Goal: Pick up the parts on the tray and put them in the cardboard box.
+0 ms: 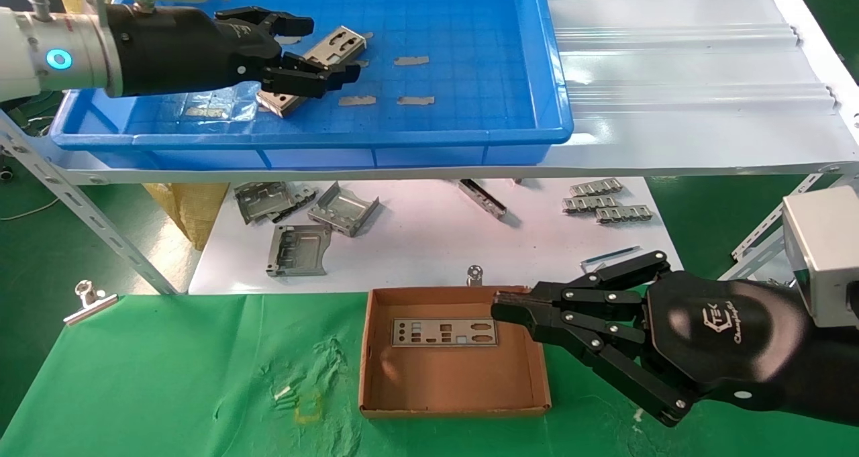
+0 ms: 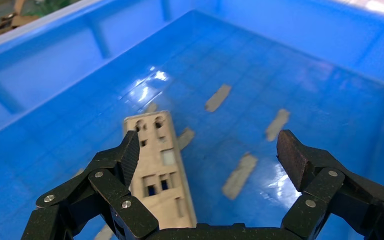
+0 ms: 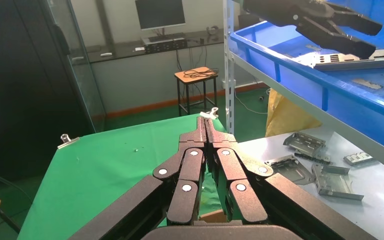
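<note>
A metal shelf (image 1: 429, 172) carries the blue tray (image 1: 429, 141) at its left end and a white corrugated sheet (image 1: 678, 74) on the right. Below, a white board (image 1: 429, 242) holds grey brackets (image 1: 298, 250) and ridged clips (image 1: 607, 203). The green-covered table (image 1: 168, 376) bears the cardboard box (image 1: 376, 349) near its back edge.

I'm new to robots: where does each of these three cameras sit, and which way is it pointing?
Head view: on the robot's head, looking forward and down at the bright-blue plastic tray and the shallow brown cardboard box; both arms show.
Left wrist view: on the left arm, looking into the tray past the open left gripper at a perforated silver-grey metal plate.
Right wrist view: on the right arm, looking over the shut right gripper across the green cloth.
Shared: the head and right wrist views also show the left gripper over the tray.
</note>
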Tool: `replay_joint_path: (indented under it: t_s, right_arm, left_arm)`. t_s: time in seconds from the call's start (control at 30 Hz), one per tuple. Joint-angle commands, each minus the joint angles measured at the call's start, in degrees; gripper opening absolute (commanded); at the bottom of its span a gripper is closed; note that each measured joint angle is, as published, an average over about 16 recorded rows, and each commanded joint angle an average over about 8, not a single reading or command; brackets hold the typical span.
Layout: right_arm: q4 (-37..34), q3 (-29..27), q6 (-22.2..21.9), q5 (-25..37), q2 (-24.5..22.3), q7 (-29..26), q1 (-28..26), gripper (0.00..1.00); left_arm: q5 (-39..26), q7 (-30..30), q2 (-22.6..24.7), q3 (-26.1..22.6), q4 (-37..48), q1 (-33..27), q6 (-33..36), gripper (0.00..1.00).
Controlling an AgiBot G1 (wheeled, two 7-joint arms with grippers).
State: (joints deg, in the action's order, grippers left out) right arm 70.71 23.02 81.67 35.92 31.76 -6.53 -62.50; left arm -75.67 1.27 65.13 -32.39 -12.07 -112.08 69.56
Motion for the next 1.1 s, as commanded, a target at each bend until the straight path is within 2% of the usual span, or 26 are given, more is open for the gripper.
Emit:
replay_joint_path:
  t_s: [0.03, 0.1, 0.3, 0.37, 0.57, 0.63, 1.1]
  right_arm:
    - [0.0, 0.0, 0.0, 0.0, 0.0, 0.0, 0.0, 0.78]
    - [0.0, 0.0, 0.0, 0.0, 0.0, 0.0, 0.0, 0.99]
    - [0.0, 0.0, 0.0, 0.0, 0.0, 0.0, 0.0, 1.0]
    - [0.0, 0.0, 0.0, 0.0, 0.0, 0.0, 0.0, 1.0]
    - [0.0, 0.0, 0.0, 0.0, 0.0, 0.0, 0.0, 1.0]
    - [0.0, 0.0, 0.0, 0.0, 0.0, 0.0, 0.0, 1.0]
    - [0.0, 0.0, 0.0, 0.0, 0.0, 0.0, 0.0, 1.0]
  left_arm:
    - [-0.66, -0.75, 0.79, -0.28, 1.98, -0.87, -1.52, 1.0]
    - [-1.06, -1.3, 1.3, -0.5, 3.26, -1.34, -2.37, 1.0]
    - [-1.68, -2.65, 2.69, -0.79, 6.43, -2.23, -5.33, 0.98]
    - [-1.72, -2.99, 3.2, -0.8, 7.26, -2.29, -6.09, 0.83]
    - [-1.58, -3.54, 4.37, -0.68, 9.13, -2.44, -7.47, 0.1]
    - [-1.46, -3.62, 4.6, -0.58, 9.62, -2.51, -7.96, 0.0]
    - [-0.66, -2.94, 5.32, -0.02, 11.73, -2.73, -9.03, 0.0]
